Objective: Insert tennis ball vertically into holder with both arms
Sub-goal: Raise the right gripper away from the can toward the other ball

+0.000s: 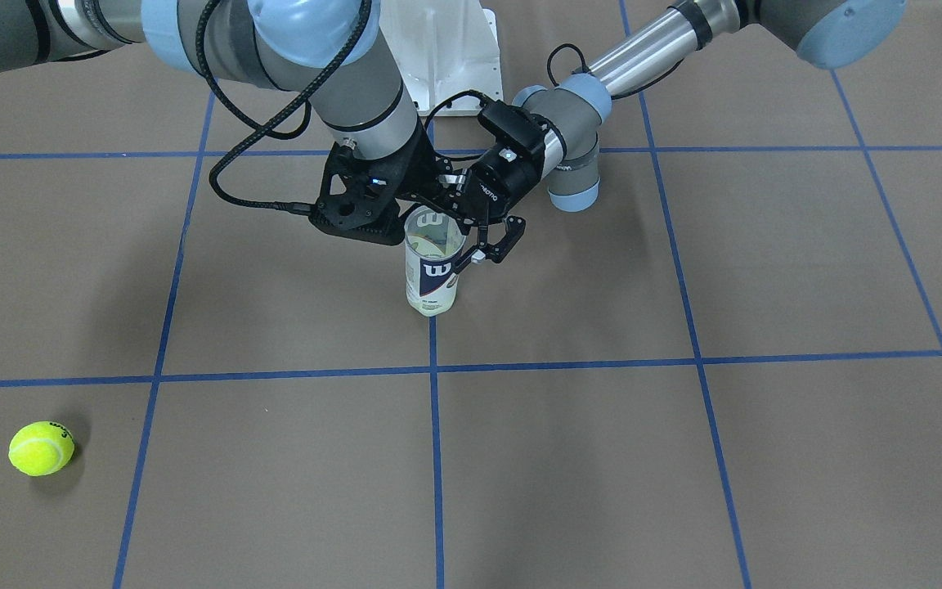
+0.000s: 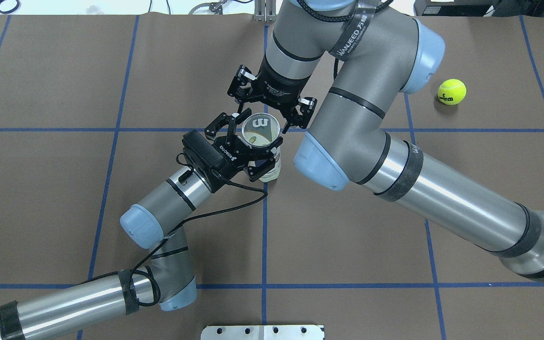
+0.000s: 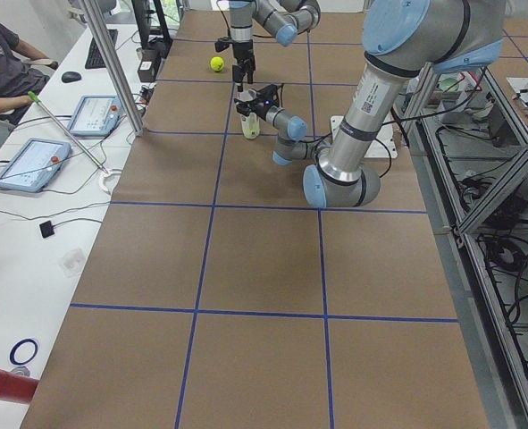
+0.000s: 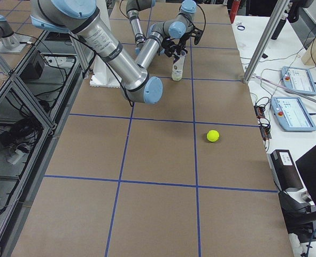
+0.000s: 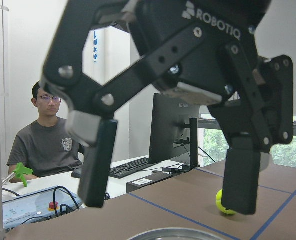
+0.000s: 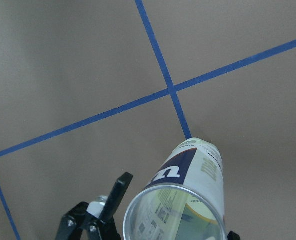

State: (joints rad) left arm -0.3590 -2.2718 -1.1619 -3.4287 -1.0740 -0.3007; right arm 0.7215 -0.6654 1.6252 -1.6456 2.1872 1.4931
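The holder (image 1: 432,278) stands upright on the tabletop (image 1: 684,458) with its open mouth up. The left pincer (image 5: 168,202) is spread wide and pinches nothing; its fingers (image 5: 95,165) are apart, and the holder's rim sits just below and between them. The right pincer (image 2: 262,122) hangs over the holder from above with a finger on either side of the rim. Whether its pads press the wall or merely flank it I cannot tell. The tennis ball (image 2: 451,91) lies on the tabletop well apart from both pincers, out on the right pincer's side, and neither holds it. The step in hand looks like settling the holder so that one pincer can guard it while the other fetches the ball. To do this well, the left pincer should probably drop a little so its pads meet the wall under the rim. It should then close gently, since thin clear plastic is likely to flex or skid. The mouth must be left uncovered. The right pincer, being nearer the ball, should lift straight up so it does not catch the rim and tip the holder.
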